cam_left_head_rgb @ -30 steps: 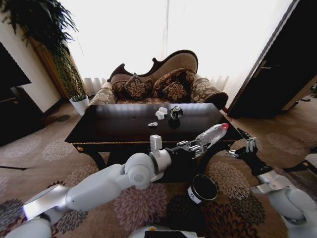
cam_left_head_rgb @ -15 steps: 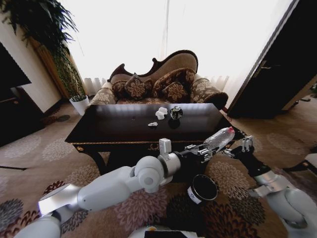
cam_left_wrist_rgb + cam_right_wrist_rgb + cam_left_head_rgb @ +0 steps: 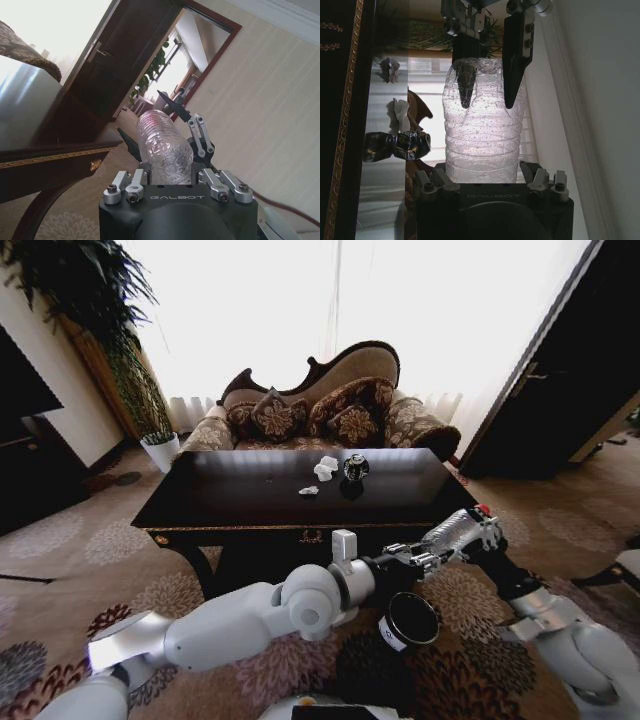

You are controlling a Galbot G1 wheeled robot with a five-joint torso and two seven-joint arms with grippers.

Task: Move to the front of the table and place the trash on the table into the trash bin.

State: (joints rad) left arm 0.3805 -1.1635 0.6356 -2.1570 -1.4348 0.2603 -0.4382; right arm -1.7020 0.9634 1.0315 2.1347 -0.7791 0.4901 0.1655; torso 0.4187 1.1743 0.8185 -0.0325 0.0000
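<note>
My left gripper [image 3: 430, 554] is shut on the base end of a clear plastic bottle [image 3: 455, 531] with a red cap, held in the air off the table's front right corner. My right gripper [image 3: 488, 532] is open at the cap end, its fingers on either side of the bottle [image 3: 481, 135]. The black trash bin [image 3: 410, 620] stands on the carpet just below the bottle. On the dark glossy table [image 3: 240, 495] lie a dark can [image 3: 355, 468], a white paper wad [image 3: 325, 466] and a small grey scrap [image 3: 308, 490].
A patterned sofa [image 3: 320, 405] stands behind the table. A white plant pot [image 3: 160, 450] and a tall plant are at the far left. A dark door [image 3: 570, 370] is at the right. Patterned carpet lies around the table.
The left arm has carried the bottle down and to the right, away from the table's edge and over the bin. The right gripper has moved in from the right to the bottle's cap end.
</note>
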